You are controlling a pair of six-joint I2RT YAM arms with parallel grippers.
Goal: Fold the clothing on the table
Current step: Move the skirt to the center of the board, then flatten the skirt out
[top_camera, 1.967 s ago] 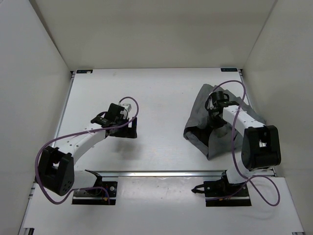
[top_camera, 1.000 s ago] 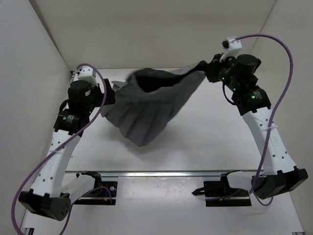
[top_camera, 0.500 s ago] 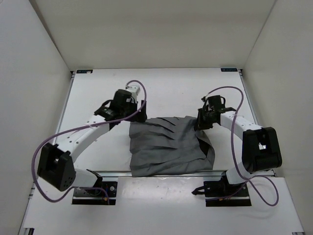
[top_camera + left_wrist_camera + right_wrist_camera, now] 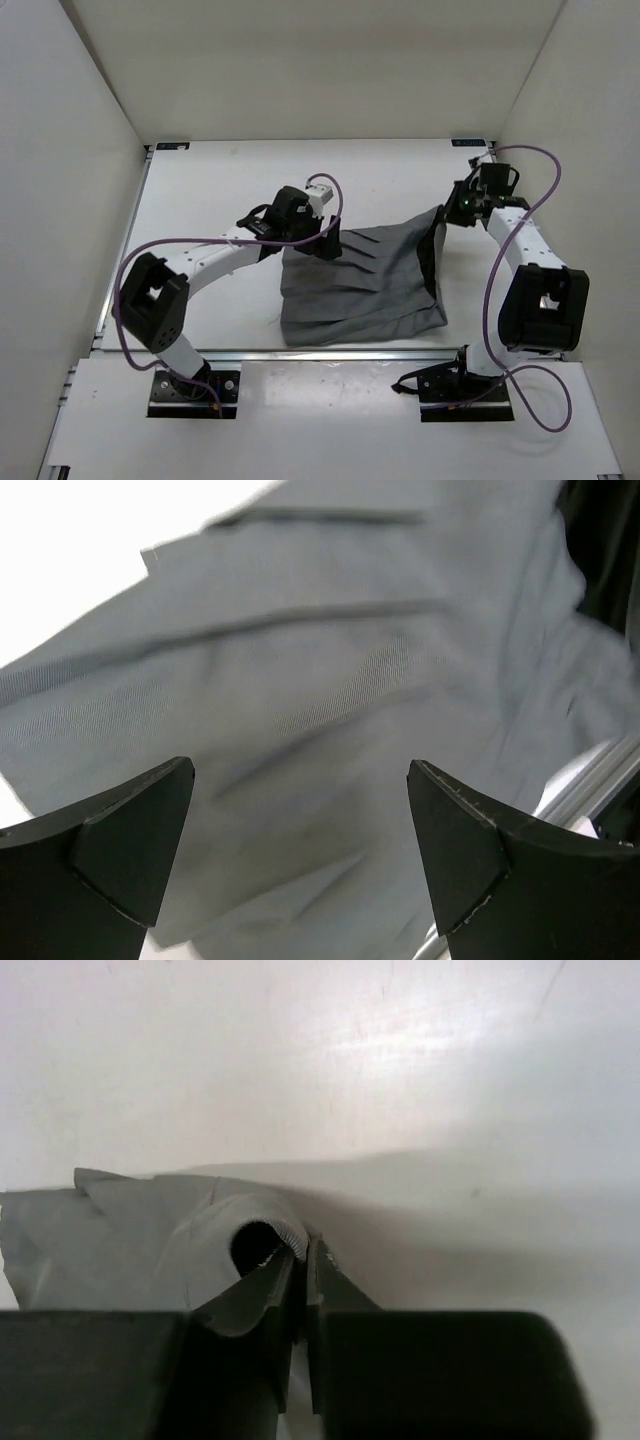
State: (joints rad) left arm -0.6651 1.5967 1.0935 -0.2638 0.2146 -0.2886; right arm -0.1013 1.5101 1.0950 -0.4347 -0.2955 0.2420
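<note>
Clothing (image 4: pixel 350 285): grey pleated skirt, mostly flat, dark band along right edge

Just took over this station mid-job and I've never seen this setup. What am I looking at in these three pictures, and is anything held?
Two robot arms, each ending in a two-finger gripper, work over a white table. The wide picture looks down from above; the other two come from cameras on the wrists. A grey pleated skirt lies mostly flat on the table. The right gripper is shut, pinching a bunched edge of the skirt. The left gripper is open over the skirt's other side, holding nothing.
</note>
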